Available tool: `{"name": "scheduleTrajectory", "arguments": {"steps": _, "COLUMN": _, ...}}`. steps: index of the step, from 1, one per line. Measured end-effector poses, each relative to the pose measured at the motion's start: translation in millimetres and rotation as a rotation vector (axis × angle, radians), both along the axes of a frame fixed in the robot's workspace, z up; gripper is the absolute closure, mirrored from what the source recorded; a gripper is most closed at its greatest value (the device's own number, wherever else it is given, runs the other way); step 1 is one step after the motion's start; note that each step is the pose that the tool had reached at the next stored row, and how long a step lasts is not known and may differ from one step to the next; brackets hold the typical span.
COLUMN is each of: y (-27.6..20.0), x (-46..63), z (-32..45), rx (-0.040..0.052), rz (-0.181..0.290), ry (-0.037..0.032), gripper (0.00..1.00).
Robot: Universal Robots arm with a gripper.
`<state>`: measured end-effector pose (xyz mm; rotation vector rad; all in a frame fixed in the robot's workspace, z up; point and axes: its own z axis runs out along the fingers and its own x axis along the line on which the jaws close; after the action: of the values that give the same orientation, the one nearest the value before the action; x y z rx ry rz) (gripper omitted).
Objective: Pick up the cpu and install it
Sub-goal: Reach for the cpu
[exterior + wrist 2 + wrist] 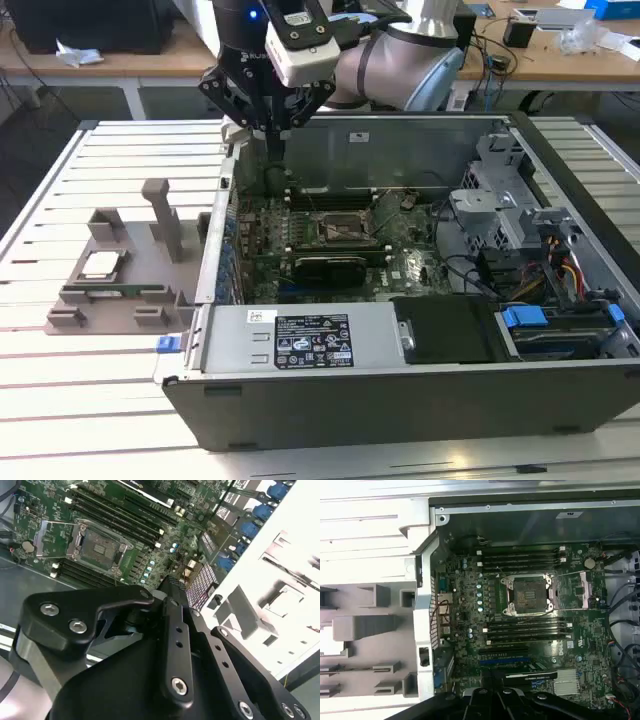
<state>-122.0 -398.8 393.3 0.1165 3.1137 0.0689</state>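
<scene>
Silvery square cpu (100,264) flat on the grey fixture (112,306)

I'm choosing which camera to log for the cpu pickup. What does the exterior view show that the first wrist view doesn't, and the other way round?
The exterior view gives the whole cpu, lying flat in the grey holder outside the case, and the labelled power supply. The first wrist view gives the coin cell and the socket's load plate, swung open beside it. Both share the open socket, the memory slots flanking it, and part of the grey holder.
</scene>
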Motion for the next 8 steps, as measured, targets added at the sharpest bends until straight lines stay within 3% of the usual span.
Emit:
{"name": "scheduleTrajectory", "arguments": {"steps": 2, "y": 0.1, "x": -9.4, "z": 0.0, "rx": -0.0002, "rz": 0.0, "ry": 0.0, "gripper": 0.89}}
{"name": "scheduleTrajectory", "arguments": {"steps": 4, "y": 0.3, "x": -26.6, "z": 0.0, "rx": -0.0004, "rz": 0.0, "ry": -0.0001, "gripper": 0.89}}
{"name": "scheduleTrajectory", "arguments": {"steps": 8, "y": 0.3, "x": -46.2, "z": -0.1, "rx": -0.0008, "rz": 0.0, "ry": 0.0, "gripper": 0.89}}
